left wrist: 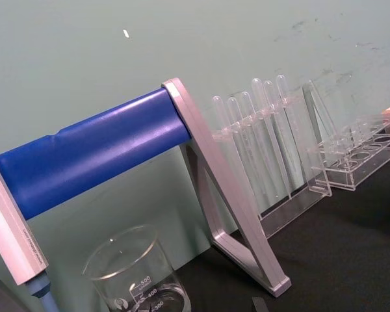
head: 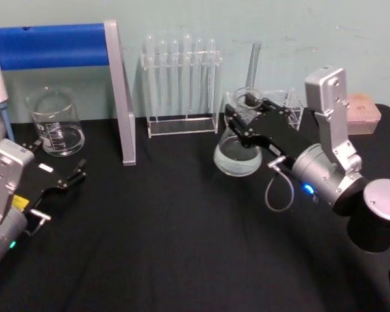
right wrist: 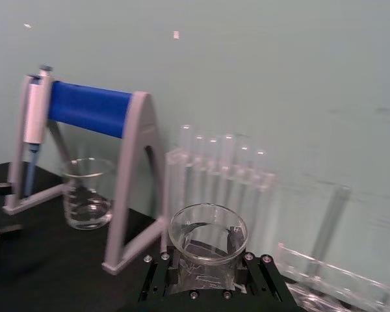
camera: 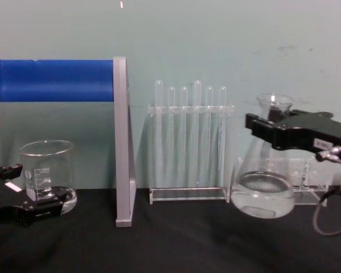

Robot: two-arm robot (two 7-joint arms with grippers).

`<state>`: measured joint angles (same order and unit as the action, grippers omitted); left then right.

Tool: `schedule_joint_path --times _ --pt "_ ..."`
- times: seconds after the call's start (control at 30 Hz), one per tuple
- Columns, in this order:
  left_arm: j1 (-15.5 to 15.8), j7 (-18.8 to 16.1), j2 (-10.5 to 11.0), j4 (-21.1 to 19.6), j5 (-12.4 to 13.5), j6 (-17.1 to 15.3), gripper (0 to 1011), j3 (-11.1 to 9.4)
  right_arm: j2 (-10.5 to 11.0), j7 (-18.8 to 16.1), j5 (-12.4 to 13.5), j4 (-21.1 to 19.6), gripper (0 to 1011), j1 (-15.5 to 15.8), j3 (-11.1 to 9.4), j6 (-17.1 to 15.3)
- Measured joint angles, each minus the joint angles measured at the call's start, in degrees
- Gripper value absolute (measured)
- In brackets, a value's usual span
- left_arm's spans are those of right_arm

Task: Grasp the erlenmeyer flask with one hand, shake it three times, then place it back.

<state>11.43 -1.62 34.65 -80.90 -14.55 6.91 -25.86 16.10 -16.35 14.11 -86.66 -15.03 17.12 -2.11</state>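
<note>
At the left, the left pincer [head: 78, 171] sits low over the black surface [head: 169, 234], its fingers apart and holding nothing, just in front of a glass beaker [head: 55, 123]. Next comes a grey stand [head: 120, 91] with a blue bar, then a clear rack [head: 182, 120] of test tubes. At the right, the right pincer [head: 246, 105] is clamped on the neck of the flask [head: 238, 159]. The flask's wide base looks lifted just clear of the surface, with a little clear liquid inside.

Clear erlenmeyer flask [camera: 264, 193] between the jaws of the black right gripper [head: 244, 106]; pale green wall [camera: 216, 34] beyond them; far left, blue bar [camera: 54, 81], silver-grey stand [camera: 121, 142], white-marked clear beaker [camera: 45, 173]; black counter [camera: 176, 244] beneath
</note>
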Motion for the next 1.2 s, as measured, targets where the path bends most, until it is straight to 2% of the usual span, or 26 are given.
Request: schedule_joint_path --times 0.17,0.5,0.63,0.7,0.93,1.2 --pt "0.00 0.00 0.00 0.00 0.00 0.00 1001 0.00 -0.58 -1.66 0.38 -0.86 449 0.24 1.13 -0.21" --pt "0.00 0.00 0.00 0.00 0.00 0.00 1001 0.00 -1.18 -6.63 2.88 -3.75 449 1.12 6.14 -0.89" --pt "0.00 0.00 0.00 0.00 0.00 0.00 1001 0.00 -0.88 -7.83 3.58 -4.69 449 1.48 7.70 -1.31" --pt "0.00 0.00 0.00 0.00 0.00 0.00 1002 0.00 -0.36 -9.08 4.19 -5.63 449 1.86 9.20 -1.63" --pt "0.00 0.00 0.00 0.00 0.00 0.00 1001 0.00 0.77 -11.00 5.48 -7.23 449 2.41 11.88 -2.19" --pt "0.00 0.00 0.00 0.00 0.00 0.00 1001 0.00 1.33 -10.20 6.24 -7.19 449 2.04 12.68 -1.99"
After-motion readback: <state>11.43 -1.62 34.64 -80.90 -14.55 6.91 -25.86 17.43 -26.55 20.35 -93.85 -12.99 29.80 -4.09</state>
